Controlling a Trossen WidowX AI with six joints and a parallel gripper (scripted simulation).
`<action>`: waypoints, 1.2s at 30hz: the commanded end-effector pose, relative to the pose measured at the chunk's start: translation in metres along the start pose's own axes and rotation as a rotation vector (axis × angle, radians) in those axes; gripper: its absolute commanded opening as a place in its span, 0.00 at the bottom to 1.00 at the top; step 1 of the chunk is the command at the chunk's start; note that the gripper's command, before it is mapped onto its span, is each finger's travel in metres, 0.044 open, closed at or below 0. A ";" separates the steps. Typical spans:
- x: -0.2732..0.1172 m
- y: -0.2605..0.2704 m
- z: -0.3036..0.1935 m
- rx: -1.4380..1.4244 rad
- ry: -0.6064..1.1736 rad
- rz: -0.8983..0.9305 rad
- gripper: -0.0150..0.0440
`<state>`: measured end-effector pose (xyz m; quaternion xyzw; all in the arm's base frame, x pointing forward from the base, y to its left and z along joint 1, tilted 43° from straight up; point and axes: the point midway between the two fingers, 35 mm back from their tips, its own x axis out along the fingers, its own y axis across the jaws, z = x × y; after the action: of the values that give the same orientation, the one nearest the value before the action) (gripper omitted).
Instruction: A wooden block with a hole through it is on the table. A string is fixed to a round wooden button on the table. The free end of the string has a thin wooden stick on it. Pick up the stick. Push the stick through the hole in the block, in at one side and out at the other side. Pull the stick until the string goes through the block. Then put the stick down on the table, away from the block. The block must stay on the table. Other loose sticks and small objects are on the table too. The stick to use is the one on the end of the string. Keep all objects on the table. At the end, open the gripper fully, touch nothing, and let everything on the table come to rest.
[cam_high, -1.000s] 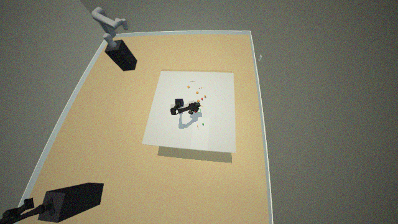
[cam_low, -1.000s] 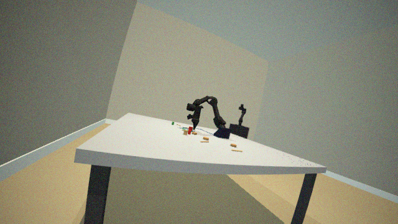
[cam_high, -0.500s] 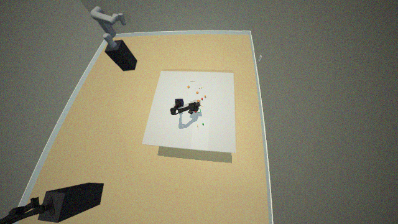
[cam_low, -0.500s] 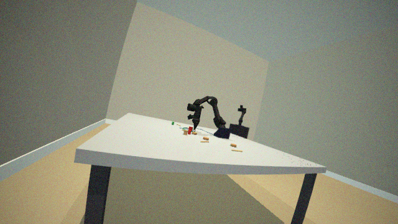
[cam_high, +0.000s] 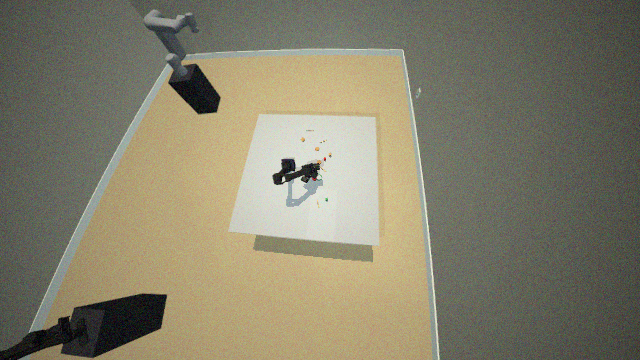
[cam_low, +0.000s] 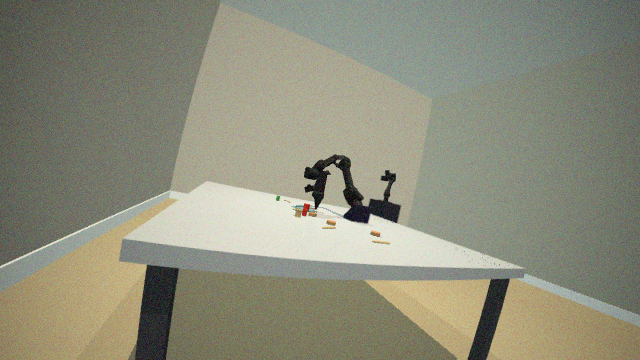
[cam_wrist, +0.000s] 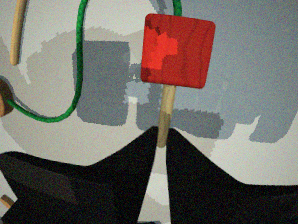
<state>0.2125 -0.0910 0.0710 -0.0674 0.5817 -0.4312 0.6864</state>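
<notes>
Matte black arm; angular, tapered claw

On the things here — the block, the sticks, the counter — no letters or numbers can be read.
</notes>
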 end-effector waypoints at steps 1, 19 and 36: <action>0.000 -0.001 -0.007 0.000 0.001 0.000 0.25; 0.001 0.000 -0.027 0.000 0.002 -0.007 0.25; 0.002 0.001 -0.044 0.000 0.003 -0.016 0.25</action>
<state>0.1804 -0.0754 0.0580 -0.0718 0.5795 -0.4374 0.6839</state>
